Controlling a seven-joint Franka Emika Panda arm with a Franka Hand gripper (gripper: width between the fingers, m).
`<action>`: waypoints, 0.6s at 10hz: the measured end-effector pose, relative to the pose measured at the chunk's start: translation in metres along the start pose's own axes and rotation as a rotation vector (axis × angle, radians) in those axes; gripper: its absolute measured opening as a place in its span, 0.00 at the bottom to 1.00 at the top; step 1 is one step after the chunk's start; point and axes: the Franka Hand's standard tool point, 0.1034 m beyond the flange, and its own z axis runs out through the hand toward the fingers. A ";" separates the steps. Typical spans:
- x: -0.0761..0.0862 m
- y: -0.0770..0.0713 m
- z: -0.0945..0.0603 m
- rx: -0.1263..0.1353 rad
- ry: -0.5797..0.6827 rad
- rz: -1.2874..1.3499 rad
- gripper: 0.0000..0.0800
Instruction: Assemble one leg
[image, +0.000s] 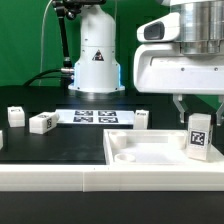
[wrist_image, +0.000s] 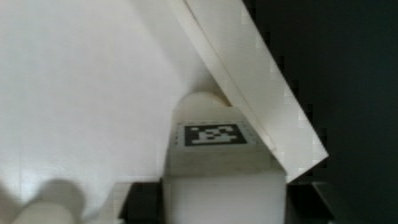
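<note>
My gripper (image: 199, 112) is shut on the leg (image: 200, 135), a small white block with a black-and-white tag, and holds it upright over the right part of the large white tray (image: 150, 157). In the wrist view the leg (wrist_image: 217, 150) sits between my two dark fingers (wrist_image: 146, 205), its far end close to the tray's raised rim (wrist_image: 249, 70). I cannot tell whether the leg's lower end touches the tray floor (wrist_image: 89, 90).
Four more legs lie on the black table: three at the exterior view's left (image: 16, 116) (image: 42, 123) and one behind the tray (image: 141, 118). The marker board (image: 95, 117) lies in front of the robot base (image: 95, 55). A rounded boss (wrist_image: 45, 200) rises from the tray floor.
</note>
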 end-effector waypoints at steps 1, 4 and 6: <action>0.000 0.000 0.000 -0.002 0.004 0.135 0.36; 0.003 0.001 0.000 -0.004 0.001 0.211 0.36; 0.002 0.000 0.000 -0.004 0.000 0.162 0.46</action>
